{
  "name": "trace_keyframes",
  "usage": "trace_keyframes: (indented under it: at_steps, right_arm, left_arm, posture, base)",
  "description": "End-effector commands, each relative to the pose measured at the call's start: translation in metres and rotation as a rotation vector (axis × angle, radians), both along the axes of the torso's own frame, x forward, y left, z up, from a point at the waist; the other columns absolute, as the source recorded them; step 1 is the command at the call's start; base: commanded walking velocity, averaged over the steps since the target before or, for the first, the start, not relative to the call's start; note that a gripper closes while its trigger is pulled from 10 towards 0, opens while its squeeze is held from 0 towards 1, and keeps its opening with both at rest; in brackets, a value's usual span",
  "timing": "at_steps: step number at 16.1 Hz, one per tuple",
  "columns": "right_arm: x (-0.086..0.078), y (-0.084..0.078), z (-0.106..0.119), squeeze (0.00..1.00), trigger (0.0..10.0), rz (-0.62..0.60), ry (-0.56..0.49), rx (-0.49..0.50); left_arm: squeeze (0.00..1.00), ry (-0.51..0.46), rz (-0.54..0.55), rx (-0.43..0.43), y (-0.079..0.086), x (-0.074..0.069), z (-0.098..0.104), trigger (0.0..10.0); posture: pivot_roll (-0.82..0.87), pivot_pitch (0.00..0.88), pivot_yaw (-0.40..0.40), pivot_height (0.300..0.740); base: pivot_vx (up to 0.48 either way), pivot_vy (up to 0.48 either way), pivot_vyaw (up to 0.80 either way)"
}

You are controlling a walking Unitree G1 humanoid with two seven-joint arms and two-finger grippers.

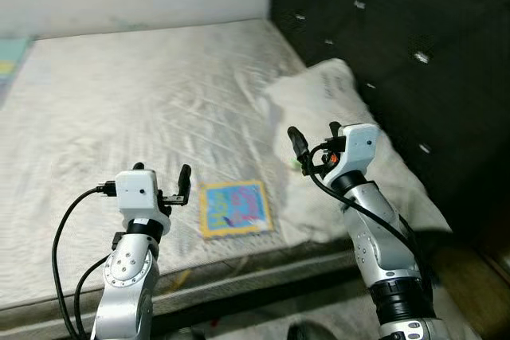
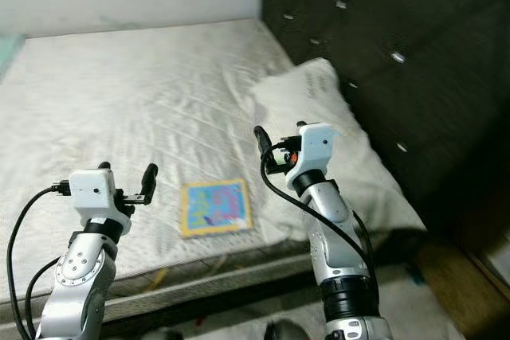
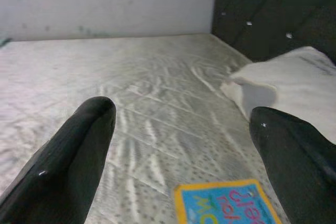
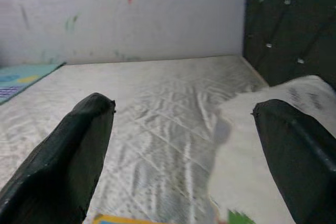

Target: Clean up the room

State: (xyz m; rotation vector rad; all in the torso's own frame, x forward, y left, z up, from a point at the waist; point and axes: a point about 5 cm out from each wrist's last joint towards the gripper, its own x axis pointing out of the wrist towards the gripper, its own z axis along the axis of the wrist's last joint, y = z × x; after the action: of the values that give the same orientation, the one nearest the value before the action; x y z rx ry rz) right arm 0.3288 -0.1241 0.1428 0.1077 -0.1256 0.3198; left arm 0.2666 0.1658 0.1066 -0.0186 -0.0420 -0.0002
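The thing I'm after is the colourful book, lying flat on the bare mattress close to its near edge, just beside the white pillow that rests against the dark tufted headboard. My left gripper hovers to the book's left with its fingers spread and nothing between them. My right gripper is raised over the pillow's near corner, also spread and empty.

My worry from here is the book itself: it is thin and flat on soft fabric, so I judge the fingers could dig into the mattress or push it off the near edge instead of getting under it. There is a small green and orange patch by the right gripper, but I can't make out what it is. I see no bin, box or basket to put things in.
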Motion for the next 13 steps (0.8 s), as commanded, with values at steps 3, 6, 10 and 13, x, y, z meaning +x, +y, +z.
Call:
trace_keyframes:
  at_steps: [3, 6, 10, 13]
  right_arm:
    - [0.0010, -0.0003, 0.0028, 0.00, 10.0, 0.002, -0.011, 0.005]
    - [-0.0003, 0.0007, 0.0008, 0.00, 10.0, 0.003, -0.005, 0.007]
    - [-0.0023, 0.0020, -0.0022, 0.00, 10.0, 0.002, 0.004, 0.011]
    - [-0.0024, -0.0001, -0.0051, 0.00, 10.0, -0.011, 0.021, 0.004]
  left_arm:
    - [0.00, 0.014, 0.017, 0.004, 0.0005, 0.0005, -0.0014, 10.0]
    - [0.00, 0.046, 0.054, 0.006, 0.0030, 0.0012, -0.0062, 10.0]
    - [0.00, 0.070, 0.103, -0.018, 0.0090, 0.0002, -0.0098, 10.0]
    - [0.00, 0.059, 0.084, -0.022, 0.0070, 0.0001, -0.0080, 10.0]
  posture:
    - [-0.07, 0.000, -0.011, 0.740]
    - [-0.07, 0.000, -0.010, 0.740]
    - [-0.06, 0.000, -0.012, 0.740]
    - [-0.07, 0.000, -0.017, 0.740]
  base:
    - [0.000, 0.000, 0.00]
    - [0.000, 0.000, 0.00]
    - [0.000, 0.000, 0.00]
    - [0.000, 0.000, 0.00]
